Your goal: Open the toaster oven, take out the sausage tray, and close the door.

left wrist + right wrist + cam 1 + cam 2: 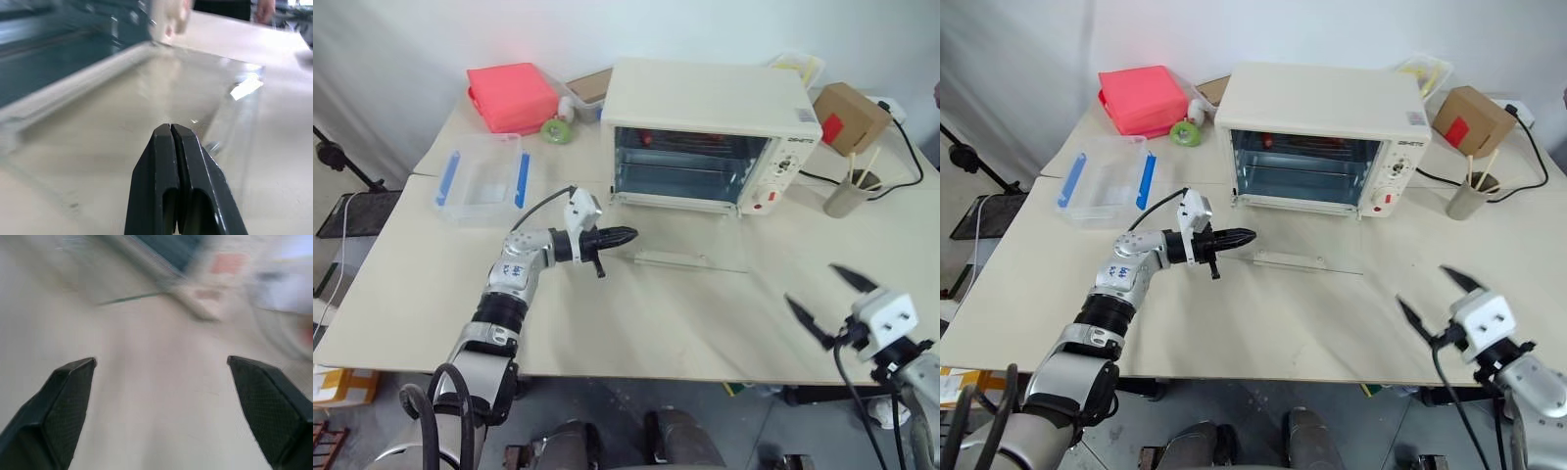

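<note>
Door (690,240) already folded flat before the toaster oven (705,137), sausage tray (690,139) deep inside; left gripper (625,235), fingers pinched shut on nothing beside that glass, risks scraping it, right gripper (829,292) splayed wide, well off.

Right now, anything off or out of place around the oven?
Nothing spilled or damaged. The toaster oven has its door folded flat onto the table, glass pane lying open. The left gripper is shut and empty at the door's edge; the right gripper is open and empty. I can't make out the tray inside.
</note>
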You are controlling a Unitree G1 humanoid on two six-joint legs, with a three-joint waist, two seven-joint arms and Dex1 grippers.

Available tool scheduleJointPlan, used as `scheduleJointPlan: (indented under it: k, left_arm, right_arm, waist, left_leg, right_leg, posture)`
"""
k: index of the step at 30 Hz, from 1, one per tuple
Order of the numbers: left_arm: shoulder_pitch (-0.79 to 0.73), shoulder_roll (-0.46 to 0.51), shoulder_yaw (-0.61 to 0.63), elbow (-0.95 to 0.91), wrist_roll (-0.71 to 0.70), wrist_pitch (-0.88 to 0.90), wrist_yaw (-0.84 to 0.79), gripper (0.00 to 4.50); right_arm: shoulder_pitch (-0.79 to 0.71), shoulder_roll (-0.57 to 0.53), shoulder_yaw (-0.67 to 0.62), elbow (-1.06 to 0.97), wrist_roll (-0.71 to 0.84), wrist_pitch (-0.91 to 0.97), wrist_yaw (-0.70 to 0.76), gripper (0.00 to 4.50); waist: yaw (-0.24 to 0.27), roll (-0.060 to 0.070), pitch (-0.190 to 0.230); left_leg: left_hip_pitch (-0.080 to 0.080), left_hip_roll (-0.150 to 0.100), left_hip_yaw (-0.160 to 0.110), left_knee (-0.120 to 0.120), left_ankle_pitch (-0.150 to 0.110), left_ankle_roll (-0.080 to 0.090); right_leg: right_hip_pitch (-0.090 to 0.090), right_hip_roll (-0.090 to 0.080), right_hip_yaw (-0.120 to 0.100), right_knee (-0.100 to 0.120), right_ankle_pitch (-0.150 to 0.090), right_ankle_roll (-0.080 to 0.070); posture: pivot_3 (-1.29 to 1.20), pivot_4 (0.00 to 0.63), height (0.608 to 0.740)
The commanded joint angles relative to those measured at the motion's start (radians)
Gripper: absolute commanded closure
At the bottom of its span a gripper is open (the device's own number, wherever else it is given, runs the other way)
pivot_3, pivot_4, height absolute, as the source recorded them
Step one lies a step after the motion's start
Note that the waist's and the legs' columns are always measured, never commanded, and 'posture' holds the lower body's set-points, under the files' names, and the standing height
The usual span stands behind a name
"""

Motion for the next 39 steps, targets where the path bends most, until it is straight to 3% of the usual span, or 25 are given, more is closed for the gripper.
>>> scheduleJointPlan:
  k: [1,2,5,8,13,18,23,26,30,39]
  left_arm:
    - [0.051,0.024,-0.004,-0.061,0.030,-0.050,0.011,4.47]
    - [0.068,0.025,0.001,-0.077,0.029,-0.053,0.020,4.47]
    - [0.117,0.029,0.023,-0.133,0.015,-0.054,0.043,3.89]
    - [0.182,0.039,0.067,-0.229,-0.027,-0.042,0.063,2.98]
    - [0.237,0.048,0.108,-0.326,-0.067,-0.016,0.091,1.52]
    - [0.391,0.066,0.221,-0.581,-0.163,0.034,0.181,0.01]
    - [0.473,0.070,0.237,-0.709,-0.194,0.100,0.238,0.01]
    - [0.492,0.070,0.231,-0.737,-0.197,0.118,0.261,0.01]
    - [0.502,0.065,0.220,-0.751,-0.195,0.123,0.272,0.00]
    - [0.394,0.045,0.200,-0.641,-0.186,0.099,0.266,0.00]
  right_arm:
    - [-0.139,-0.047,0.051,-0.098,-0.026,0.154,-0.071,0.00]
    - [-0.183,-0.049,0.080,-0.110,-0.014,0.184,-0.063,0.00]
    - [-0.300,-0.056,0.186,-0.105,-0.015,0.194,-0.005,0.00]
    - [-0.469,-0.029,0.339,-0.021,-0.107,0.160,0.009,0.00]
    - [-0.631,0.022,0.453,0.127,-0.215,0.098,-0.038,0.00]
    - [-1.007,0.140,0.665,0.634,-0.541,0.014,-0.287,0.00]
    - [-1.196,0.201,0.708,0.941,-0.614,-0.089,-0.430,0.00]
    - [-1.281,0.230,0.727,1.086,-0.646,-0.114,-0.482,0.00]
    - [-1.337,0.249,0.745,1.197,-0.669,-0.135,-0.517,0.82]
    - [-1.372,0.267,0.761,1.266,-0.693,-0.161,-0.536,3.79]
  waist:
    - [-0.011,0.000,0.000]
    - [-0.009,0.000,0.000]
    - [-0.003,0.000,0.000]
    - [-0.005,0.000,0.000]
    - [0.000,0.000,0.000]
    - [-0.032,0.000,0.000]
    - [-0.033,0.000,0.000]
    - [-0.037,0.000,0.000]
    - [-0.039,0.000,0.000]
    - [-0.039,0.000,0.000]
  left_leg:
    - [0.001,0.000,0.000,-0.001,0.000,-0.001]
    - [0.001,0.000,0.000,-0.002,0.001,-0.002]
    - [0.001,0.001,-0.003,-0.003,0.002,-0.003]
    - [0.001,0.001,-0.002,-0.003,0.002,-0.003]
    - [-0.001,0.001,-0.004,-0.001,0.002,-0.002]
    - [-0.002,0.001,-0.001,0.002,0.001,-0.001]
    - [-0.005,0.002,-0.002,0.000,0.002,-0.002]
    - [-0.016,0.002,-0.002,0.004,0.002,-0.002]
    - [-0.016,0.002,-0.002,0.005,0.002,-0.002]
    - [-0.016,0.002,-0.002,0.006,0.002,-0.002]
  right_leg:
    - [0.000,0.000,0.000,0.001,0.000,0.000]
    - [-0.001,0.001,0.001,0.002,0.000,-0.001]
    - [-0.001,0.001,-0.001,0.002,-0.001,-0.003]
    - [-0.001,0.001,-0.001,0.001,-0.002,-0.003]
    - [-0.001,0.000,-0.004,0.001,-0.002,-0.003]
    - [-0.004,-0.001,-0.002,0.005,-0.001,-0.003]
    - [-0.010,0.000,-0.003,0.008,-0.002,-0.004]
    - [-0.018,-0.001,-0.003,0.009,-0.002,-0.004]
    - [-0.018,0.000,-0.003,0.010,-0.002,-0.004]
    - [-0.018,0.000,-0.003,0.011,-0.002,-0.004]
  posture:
    - [0.00,0.150,0.740]
    - [0.00,0.150,0.740]
    - [0.00,0.150,0.740]
    - [0.00,0.150,0.740]
    - [0.00,0.150,0.740]
    - [0.00,0.150,0.740]
    - [0.00,0.150,0.740]
    - [0.00,0.150,0.740]
    - [0.00,0.150,0.740]
    - [0.00,0.150,0.740]
